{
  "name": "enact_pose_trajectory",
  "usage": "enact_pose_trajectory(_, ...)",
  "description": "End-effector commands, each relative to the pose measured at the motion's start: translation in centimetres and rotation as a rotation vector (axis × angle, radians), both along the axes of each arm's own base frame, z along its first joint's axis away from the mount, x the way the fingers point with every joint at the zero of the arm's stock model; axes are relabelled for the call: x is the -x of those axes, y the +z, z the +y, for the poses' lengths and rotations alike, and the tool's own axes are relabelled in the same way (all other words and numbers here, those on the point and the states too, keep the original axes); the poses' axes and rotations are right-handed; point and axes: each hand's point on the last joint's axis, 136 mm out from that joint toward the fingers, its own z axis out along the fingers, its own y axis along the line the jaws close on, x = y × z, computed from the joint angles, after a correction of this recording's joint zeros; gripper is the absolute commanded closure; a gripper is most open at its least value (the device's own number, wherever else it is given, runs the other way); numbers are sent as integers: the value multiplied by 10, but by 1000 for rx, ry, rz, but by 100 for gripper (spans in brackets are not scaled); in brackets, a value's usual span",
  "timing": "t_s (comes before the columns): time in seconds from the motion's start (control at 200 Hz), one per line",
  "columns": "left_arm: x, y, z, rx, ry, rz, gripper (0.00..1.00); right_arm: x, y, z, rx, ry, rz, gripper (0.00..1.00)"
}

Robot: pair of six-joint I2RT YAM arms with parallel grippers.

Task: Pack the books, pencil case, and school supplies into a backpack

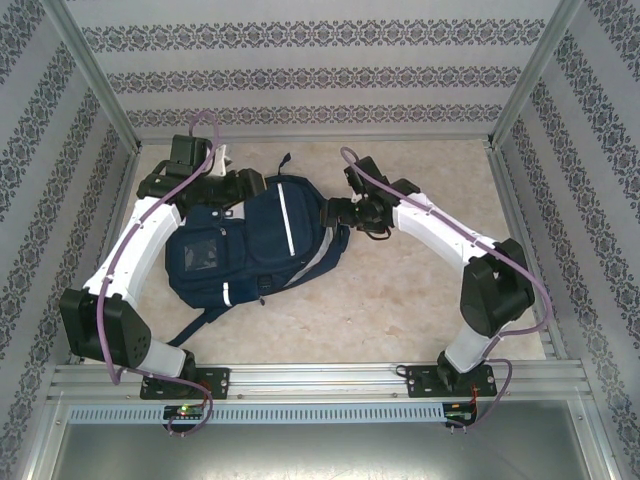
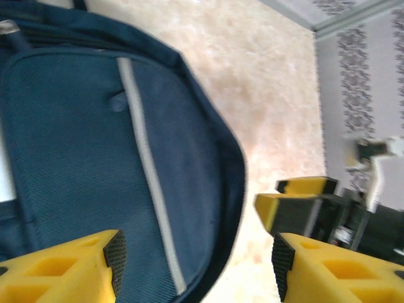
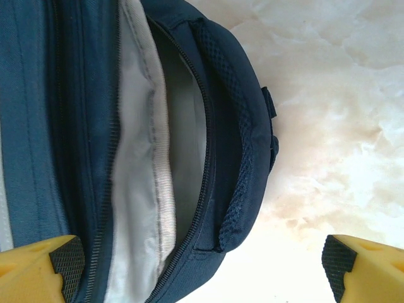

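Observation:
The navy backpack [image 1: 255,245] lies flat on the table, left of centre, with a white stripe [image 2: 148,170] down its front. Its top zipper gapes, showing pale grey lining [image 3: 142,170]. My left gripper [image 1: 248,186] hovers at the pack's far end, open [image 2: 198,255], with the pack's edge below the gap and nothing gripped. My right gripper [image 1: 335,212] sits at the pack's right edge, open wide [image 3: 201,260] over the zipper mouth. Its yellow fingers [image 2: 303,196] appear in the left wrist view. The books, pencil case and school supplies are out of view.
Patterned walls and an aluminium frame [image 1: 505,190] close in the marble table [image 1: 420,300] on three sides. A small white bracket sits on the left gripper. A strap [image 1: 195,325] trails toward the left arm's base.

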Motion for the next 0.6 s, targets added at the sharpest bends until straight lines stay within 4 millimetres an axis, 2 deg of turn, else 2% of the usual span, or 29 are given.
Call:
enact_pose_trajectory(0.0,24,-31,30,-67,158,139,37,0,20,1,-12,-12,-95,2)
enact_pose_trajectory(0.16,68,-66,46,-56,316,290,43,16,22,24,-49,48,-120,2)
enact_pose_trajectory(0.325,119,-86,58,6,470,386,47,36,18,49,-24,125,-151,4)
enact_pose_trajectory(0.505,173,-126,50,143,561,543,50,66,12,82,-18,200,-167,11)
enact_pose_trajectory(0.595,186,-145,46,195,583,576,49,82,12,93,0,205,-180,14)
